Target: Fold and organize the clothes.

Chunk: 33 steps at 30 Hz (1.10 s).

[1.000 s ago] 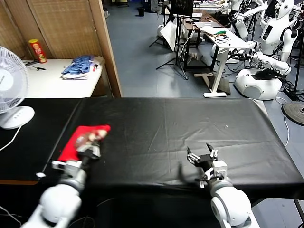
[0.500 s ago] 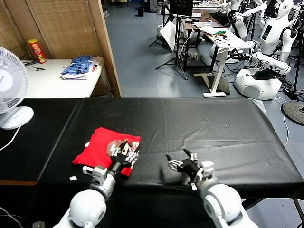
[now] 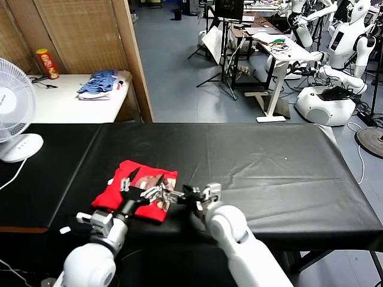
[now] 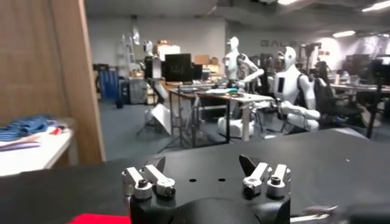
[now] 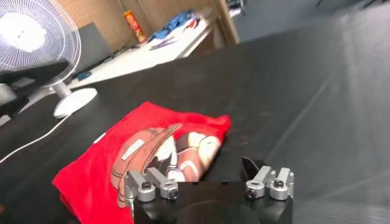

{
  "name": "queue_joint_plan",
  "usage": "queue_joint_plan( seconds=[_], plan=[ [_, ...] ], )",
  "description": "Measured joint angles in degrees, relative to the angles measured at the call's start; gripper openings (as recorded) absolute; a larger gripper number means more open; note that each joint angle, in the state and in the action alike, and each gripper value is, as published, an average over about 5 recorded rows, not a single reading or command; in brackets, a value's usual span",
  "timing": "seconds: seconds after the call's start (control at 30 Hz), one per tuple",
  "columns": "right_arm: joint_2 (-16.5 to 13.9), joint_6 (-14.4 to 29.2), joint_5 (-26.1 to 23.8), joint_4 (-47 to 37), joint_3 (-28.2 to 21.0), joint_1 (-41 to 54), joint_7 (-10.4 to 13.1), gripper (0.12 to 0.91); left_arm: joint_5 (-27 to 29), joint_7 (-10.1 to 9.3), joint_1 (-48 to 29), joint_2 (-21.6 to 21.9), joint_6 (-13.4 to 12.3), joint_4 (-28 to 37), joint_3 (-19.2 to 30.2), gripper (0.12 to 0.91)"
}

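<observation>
Fingers of both grippers spread beside red T-shirt [image 3: 134, 190]

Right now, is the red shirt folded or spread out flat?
Folded. The red shirt lies as a compact bundle on the black table, print side up, no sleeves spread. The right wrist view shows doubled layers at its edge.

Robotics lab: white humanoid robots [image 3: 350, 30], desks with monitors [image 3: 230, 9], camera tripods [image 3: 222, 66].

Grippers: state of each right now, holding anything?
Left gripper: open, empty, over the red T-shirt.
Right gripper: open, empty, at the shirt's right edge.
</observation>
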Motion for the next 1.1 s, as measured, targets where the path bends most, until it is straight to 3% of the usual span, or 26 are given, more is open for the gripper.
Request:
queue_joint_plan(
  seconds=[0.13, 0.23, 0.4, 0.47, 0.53, 0.6, 0.73, 0.9, 1.0, 1.1],
  plan=[
    [1.0, 0.3, -0.9, -2.5, -0.8, 1.4, -0.8, 0.578, 0.0, -0.5, 1.9, -0.4, -0.5, -1.0, -1.8, 0.798],
    [0.7, 2.0, -4.4, -3.4, -1.0, 2.0, -3.1, 0.434, 0.0, -0.64, 3.3, -0.6, -1.1, -1.4, -3.1, 0.798],
    [-1.8, 7.4, -16.2, -4.6, -0.8, 3.1, -8.9, 0.189, 0.6, -0.78, 5.1, -0.8, -1.7, -1.3, -4.9, 0.798],
    [-3.5, 9.7, -21.7, -4.6, -0.5, 3.2, -11.3, 0.159, 0.6, -0.91, 5.6, -0.8, -2.0, -1.0, -5.4, 0.798],
    [-5.5, 12.5, -27.2, -4.3, 0.0, 2.9, -13.8, 0.189, 0.5, -1.01, 6.0, -0.8, -2.3, -0.7, -6.0, 0.798],
    [-7.9, 15.7, -32.3, -3.7, 0.5, 2.4, -16.0, 0.27, 0.4, -1.06, 6.5, -0.8, -2.6, -0.4, -6.5, 0.798],
    [-13.2, 22.3, -39.3, -1.5, 2.0, 0.3, -17.7, 0.485, 0.4, -1.16, 7.2, -0.8, -3.2, 0.5, -7.5, 0.798],
    [-18.6, 28.2, -41.1, 4.0, 5.6, -5.6, -15.3, 0.738, -1.0, 0.1, 8.3, -1.0, -3.8, 1.3, -8.6, 0.798],
    [-19.8, 29.4, -39.6, 8.2, 9.0, -10.8, -12.6, 0.789, -1.3, 0.09, 9.3, -1.1, -4.8, 1.6, -8.8, 0.798],
    [-20.0, 29.6, -37.3, 12.5, 12.6, -16.7, -9.4, 0.796, -1.5, -1.6, 10.5, -1.2, -5.1, 1.4, -8.8, 0.798]
  ],
)
